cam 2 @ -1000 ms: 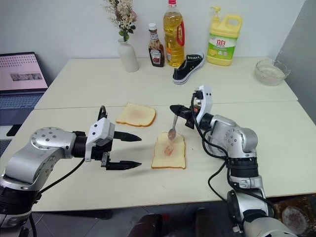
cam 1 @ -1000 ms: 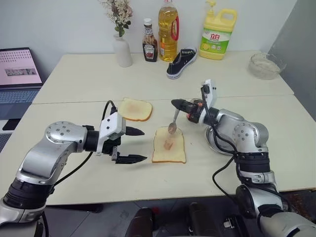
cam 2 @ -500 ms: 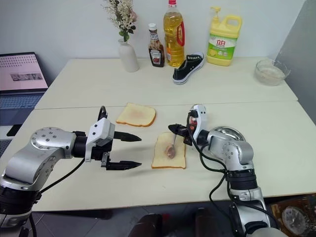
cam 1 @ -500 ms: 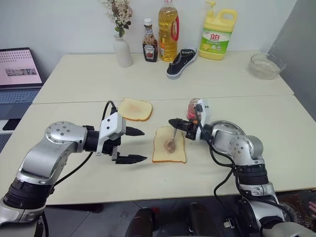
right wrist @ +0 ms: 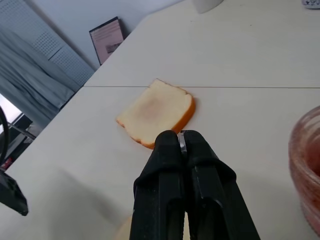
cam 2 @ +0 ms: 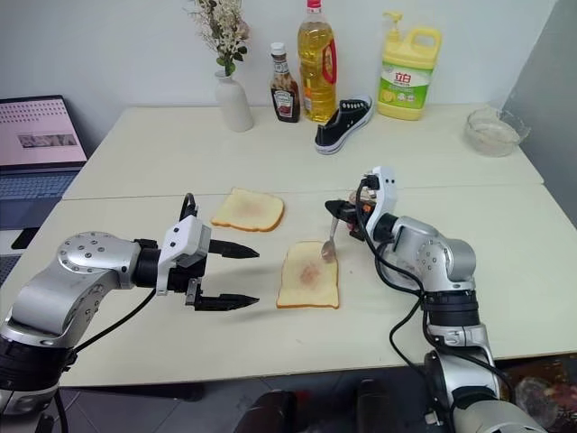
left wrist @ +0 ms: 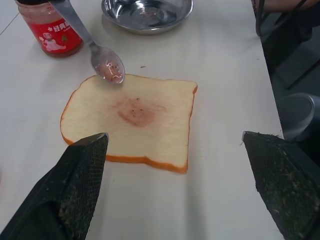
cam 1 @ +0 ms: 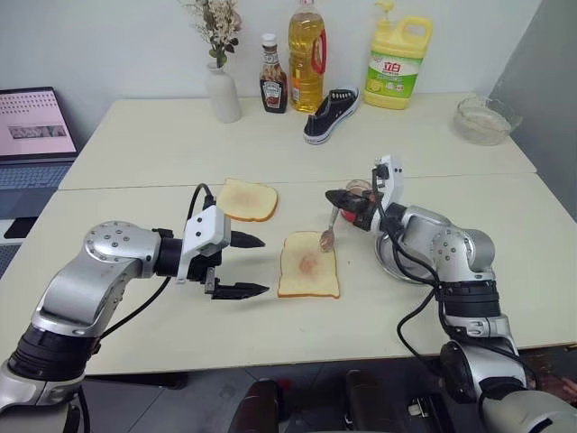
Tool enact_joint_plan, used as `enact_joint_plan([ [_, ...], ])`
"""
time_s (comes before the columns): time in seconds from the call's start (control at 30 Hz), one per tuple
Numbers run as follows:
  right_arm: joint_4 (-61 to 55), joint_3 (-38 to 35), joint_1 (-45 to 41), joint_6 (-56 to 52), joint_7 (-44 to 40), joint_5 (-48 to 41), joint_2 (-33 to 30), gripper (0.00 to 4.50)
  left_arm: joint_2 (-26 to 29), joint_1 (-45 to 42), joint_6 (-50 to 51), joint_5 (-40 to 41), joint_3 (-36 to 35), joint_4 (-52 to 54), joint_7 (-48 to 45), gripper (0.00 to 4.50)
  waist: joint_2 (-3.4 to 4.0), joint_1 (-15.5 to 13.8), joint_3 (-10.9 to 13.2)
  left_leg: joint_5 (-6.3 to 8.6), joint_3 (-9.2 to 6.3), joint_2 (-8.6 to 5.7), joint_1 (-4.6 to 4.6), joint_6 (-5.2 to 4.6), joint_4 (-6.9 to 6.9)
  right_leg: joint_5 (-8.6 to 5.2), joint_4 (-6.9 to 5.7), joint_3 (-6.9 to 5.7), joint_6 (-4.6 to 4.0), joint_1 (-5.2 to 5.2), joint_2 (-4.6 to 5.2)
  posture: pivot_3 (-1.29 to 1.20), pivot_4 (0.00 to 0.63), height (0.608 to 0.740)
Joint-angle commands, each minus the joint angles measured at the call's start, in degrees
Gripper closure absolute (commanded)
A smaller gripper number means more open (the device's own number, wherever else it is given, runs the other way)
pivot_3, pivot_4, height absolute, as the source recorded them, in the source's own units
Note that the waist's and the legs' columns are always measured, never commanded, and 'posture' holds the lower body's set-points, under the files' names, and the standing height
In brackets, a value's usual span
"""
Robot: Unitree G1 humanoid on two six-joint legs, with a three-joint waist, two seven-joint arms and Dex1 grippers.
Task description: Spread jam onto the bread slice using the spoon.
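Note:
The bread slice (cam 1: 309, 266) lies flat between my two arms, with a thin reddish jam smear at its middle (left wrist: 134, 110). My right gripper (cam 1: 341, 198) is shut on the handle of the spoon (cam 1: 328, 236). The spoon hangs down with its jam-streaked bowl (left wrist: 108, 68) over the slice's far right corner. The jam jar (left wrist: 50, 31) stands just behind that gripper. To the left of the slice my left gripper (cam 1: 262, 265) stands open, holding nothing.
A more golden slice (cam 1: 248, 199) lies behind the left gripper. A round steel dish (left wrist: 187, 12) sits under my right forearm. At the table's back stand a white vase (cam 1: 224, 95), sauce bottle (cam 1: 272, 77), oil bottle (cam 1: 307, 56), shoe (cam 1: 332, 113), detergent jug (cam 1: 397, 59) and glass bowl (cam 1: 487, 119).
The right gripper dipped the spoon's bowl onto the middle of the slice, then lifted it up and to the right. The left arm has stayed still.

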State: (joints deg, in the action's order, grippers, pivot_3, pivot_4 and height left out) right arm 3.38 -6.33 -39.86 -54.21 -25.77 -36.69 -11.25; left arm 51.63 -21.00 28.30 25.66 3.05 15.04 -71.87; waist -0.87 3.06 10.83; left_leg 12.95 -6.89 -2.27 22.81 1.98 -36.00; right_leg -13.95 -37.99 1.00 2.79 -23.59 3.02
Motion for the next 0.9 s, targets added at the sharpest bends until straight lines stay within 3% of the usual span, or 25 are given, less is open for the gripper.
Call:
enact_joint_plan([
  [0.03,-5.7,-0.7,-0.8,-2.4,0.1,-4.2,2.0,4.48,0.1,-0.8,-0.6,0.2,-0.5,0.6,0.0,0.0,0.0,0.0,0.0,0.0,-0.01,0.0,0.0,0.0,0.0,0.0,0.0,0.0,0.0,0.0,0.0,0.0,0.15,0.74],
  [0.4,-0.3,4.7,2.1,2.0,-1.8,0.6,3.4,4.48,0.5,-0.3,-0.2,0.3,-1.0,1.3,0.2,0.0,0.0,0.1,0.0,0.0,-0.01,-0.02,0.0,0.0,-0.01,0.0,0.01,0.0,0.0,0.01,0.01,0.0,0.15,0.74],
  [0.9,4.9,0.4,-1.8,9.5,2.5,3.0,6.0,4.48,0.5,-0.7,-0.6,0.2,-0.9,1.0,-0.2,0.0,0.0,0.1,0.0,0.0,0.0,-0.02,0.0,0.0,0.0,0.0,0.0,0.01,0.0,0.0,0.0,0.0,0.15,0.74],
])
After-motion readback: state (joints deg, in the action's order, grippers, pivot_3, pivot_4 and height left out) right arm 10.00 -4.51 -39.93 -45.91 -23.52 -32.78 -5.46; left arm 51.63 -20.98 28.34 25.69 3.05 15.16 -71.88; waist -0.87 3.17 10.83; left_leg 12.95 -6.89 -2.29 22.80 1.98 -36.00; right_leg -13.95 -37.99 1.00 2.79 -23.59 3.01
